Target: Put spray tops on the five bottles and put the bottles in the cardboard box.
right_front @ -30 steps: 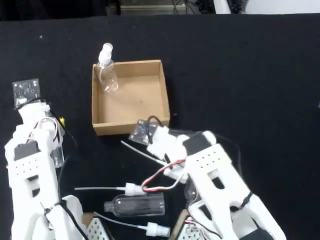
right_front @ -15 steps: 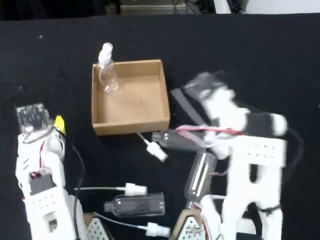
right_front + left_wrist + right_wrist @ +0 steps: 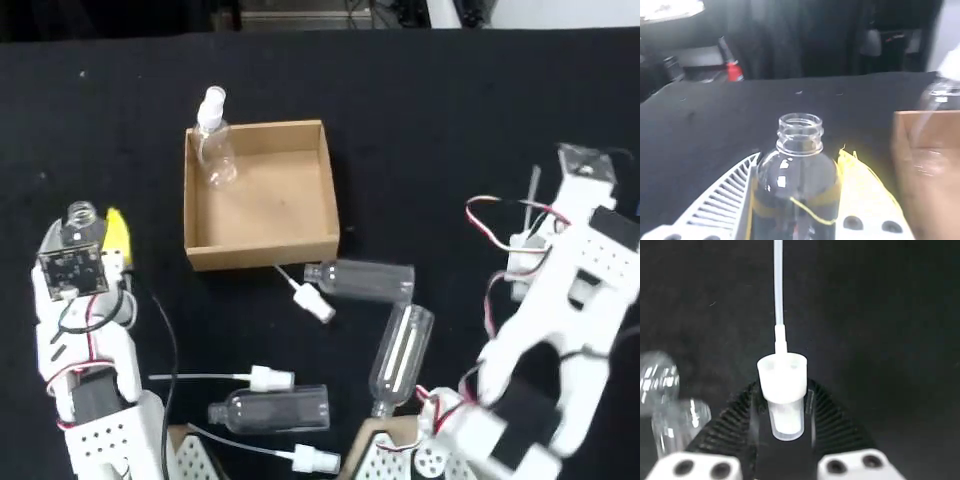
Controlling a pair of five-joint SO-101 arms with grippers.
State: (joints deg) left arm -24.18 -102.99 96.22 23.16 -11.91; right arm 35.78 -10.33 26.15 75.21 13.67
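I see one bottle (image 3: pixel 214 152) standing in the cardboard box's (image 3: pixel 270 205) far left corner; three bottles (image 3: pixel 358 280) lie on the bench (image 3: pixel 450 120) before it.

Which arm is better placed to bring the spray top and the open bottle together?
Right, probably: its jaws hold the top, tube free, ready to carry over. The left jaws hold the open bottle upright, best kept still.

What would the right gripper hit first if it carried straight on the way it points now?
The way looks free ahead of the right gripper and its held spray top; beyond the tube lies black table, which it would probably meet, though depth is unclear.
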